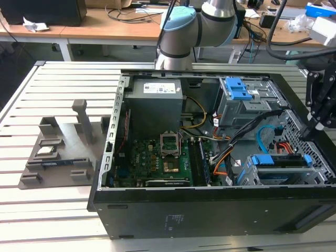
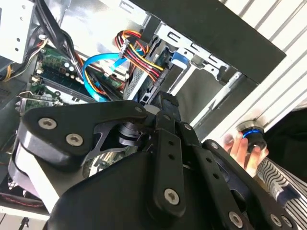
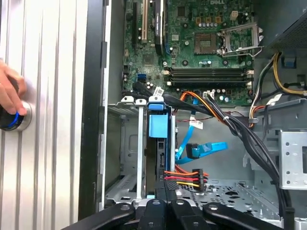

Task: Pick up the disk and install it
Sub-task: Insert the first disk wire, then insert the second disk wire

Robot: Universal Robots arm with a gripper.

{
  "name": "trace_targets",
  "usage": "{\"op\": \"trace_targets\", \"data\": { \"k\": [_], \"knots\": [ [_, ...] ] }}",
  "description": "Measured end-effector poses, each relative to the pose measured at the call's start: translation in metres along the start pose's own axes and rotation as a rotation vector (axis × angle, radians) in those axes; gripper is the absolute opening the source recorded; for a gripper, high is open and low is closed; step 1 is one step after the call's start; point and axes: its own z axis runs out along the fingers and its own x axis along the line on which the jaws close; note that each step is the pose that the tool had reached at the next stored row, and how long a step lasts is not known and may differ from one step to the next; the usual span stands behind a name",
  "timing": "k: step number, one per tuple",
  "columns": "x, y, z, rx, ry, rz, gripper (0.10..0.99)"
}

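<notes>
A slatted metal bench (image 1: 63,210) carries the open computer case (image 1: 210,210), desks and cables behind. The gripper (image 1: 320,113) hangs at three o'clock in the exterior view, at the case's right rim, off to the side of the drive cage (image 1: 283,170). In the first wrist view the disk (image 3: 159,143) stands on edge in that cage (image 3: 127,148), blue frame showing, the gripper (image 3: 163,203) still well away from it. Fingers look pressed close together, with nothing between them. A hand (image 3: 9,93) rests on a blue-ringed button (image 3: 14,120) at nine o'clock.
</notes>
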Motion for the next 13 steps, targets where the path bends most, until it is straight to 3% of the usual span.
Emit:
{"op": "trace_targets", "data": {
  "k": [4, 5, 6, 8, 10, 13],
  "knots": [
    [0.0002, 0.0001, -0.0014, 0.0, 0.0, 0.0, 0.106],
    [0.0002, 0.0001, -0.0015, 0.0, 0.0, 0.0, 0.294],
    [-0.0005, 0.0011, -0.0017, 0.0, 0.0005, 0.0, 0.361],
    [-0.0101, 0.0091, -0.0002, 0.0, -0.0029, 0.0, 0.361],
    [-0.021, 0.0264, 0.0091, 0.0, -0.0031, 0.0, 0.361],
    [-0.0256, 0.0326, 0.0171, 0.0, -0.0032, -0.001, 0.361]
  ]
}}
